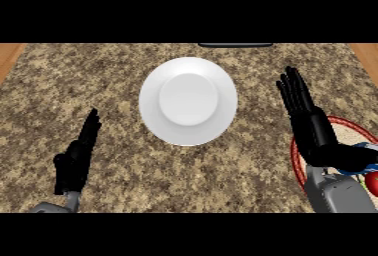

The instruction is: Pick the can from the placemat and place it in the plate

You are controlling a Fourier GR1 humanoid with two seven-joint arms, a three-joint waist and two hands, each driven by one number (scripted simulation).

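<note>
The smooth white oval plate (188, 100) sits mid-surface with bare speckled stone surface (111, 165) all around. At four o'clock, the can (367, 150) lies on the red-rimmed placemat (297, 160), mostly hidden behind the right hand (310, 120), fingers straight, holding nothing. The left hand (77, 155) rests open at eight o'clock.

The plate (188, 101) sits on the counter (111, 65), near its middle. The placemat (298, 150) lies to the right and nearer the robot, running off the view's right edge. The can (367, 150) rests on it (mostly hidden behind the right hand (317, 135)). The left hand (76, 160) stands at lower left, well apart from the plate.
</note>
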